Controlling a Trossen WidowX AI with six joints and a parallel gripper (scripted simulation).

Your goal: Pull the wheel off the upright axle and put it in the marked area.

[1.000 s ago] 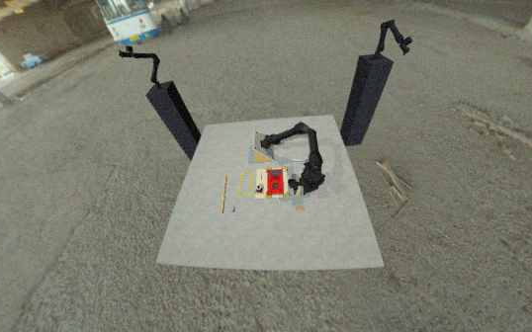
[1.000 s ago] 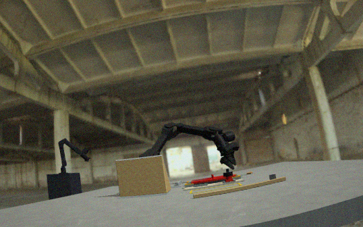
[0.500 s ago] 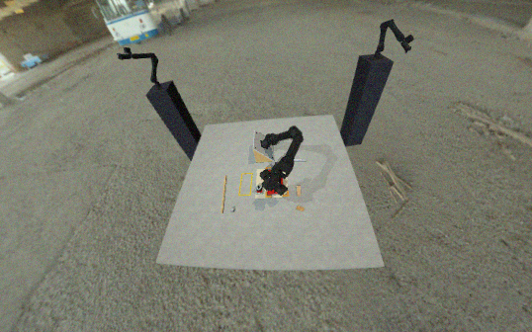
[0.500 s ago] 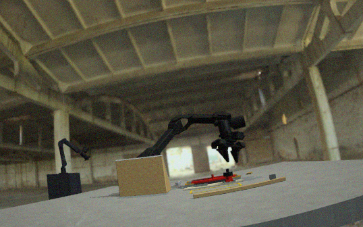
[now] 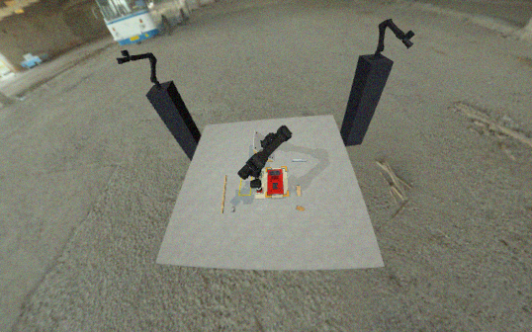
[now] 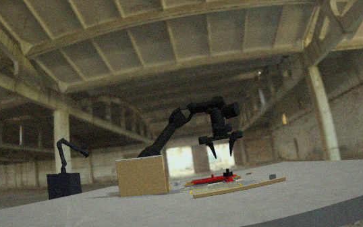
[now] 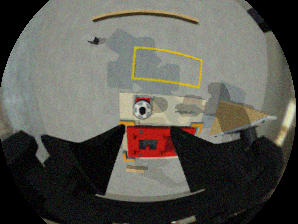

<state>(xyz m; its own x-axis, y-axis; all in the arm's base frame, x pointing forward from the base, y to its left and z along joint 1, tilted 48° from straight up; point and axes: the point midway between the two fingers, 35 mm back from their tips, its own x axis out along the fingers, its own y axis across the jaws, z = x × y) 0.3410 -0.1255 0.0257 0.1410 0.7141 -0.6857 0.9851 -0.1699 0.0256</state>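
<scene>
Wheel (image 6: 228,173) (image 7: 142,109), small, black and round, sits on its post beside the flat red toy part (image 5: 275,182) (image 6: 207,180) (image 7: 150,141), near the yellow box drawn on the table (image 5: 245,193) (image 6: 192,192) (image 7: 167,83). Above it, the black gripper (image 5: 255,183) (image 6: 222,157) (image 7: 148,128) points down, its fingers wide apart with nothing between them. Past the yellow box lies a long wooden stick (image 5: 224,194) (image 6: 239,188) (image 7: 145,13), with a small dark block (image 5: 233,209) (image 6: 272,176) (image 7: 93,41) near it.

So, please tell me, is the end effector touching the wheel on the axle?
Apart. In the exterior view, the end effector hangs above the wheel, with background visible between its fingertips and the wheel.
</scene>
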